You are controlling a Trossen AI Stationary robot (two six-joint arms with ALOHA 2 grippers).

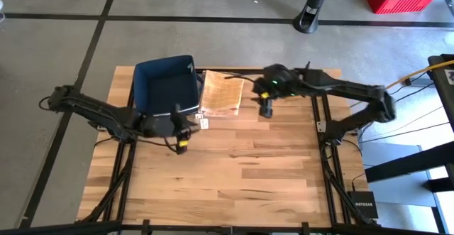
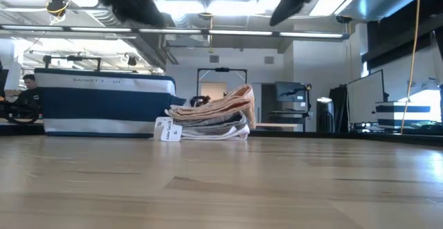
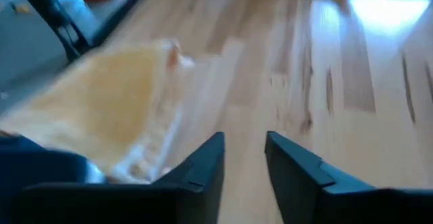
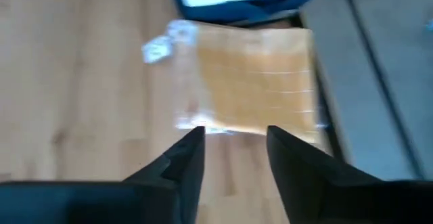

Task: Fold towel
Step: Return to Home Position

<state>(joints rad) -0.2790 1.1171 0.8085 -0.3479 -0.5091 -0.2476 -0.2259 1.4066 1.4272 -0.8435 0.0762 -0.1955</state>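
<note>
Navy fabric basket (image 1: 167,86) sits at the back of the pale wooden worktop (image 1: 234,178). The left hand (image 1: 181,145) hangs off its front corner, fingers apart. The stack of folded towels (image 1: 222,93), orange one on top, is right beside the basket. The right hand (image 1: 267,109) is just past that, fingers apart too.

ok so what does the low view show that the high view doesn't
Only the low view: the folded towel stack side-on, orange cloth towel topmost, and the white stripe on the navy fabric basket. Only the high view: whole arms, left gripper by the basket, right gripper beside the stack. Shared: basket, stack, pale wooden table.
</note>
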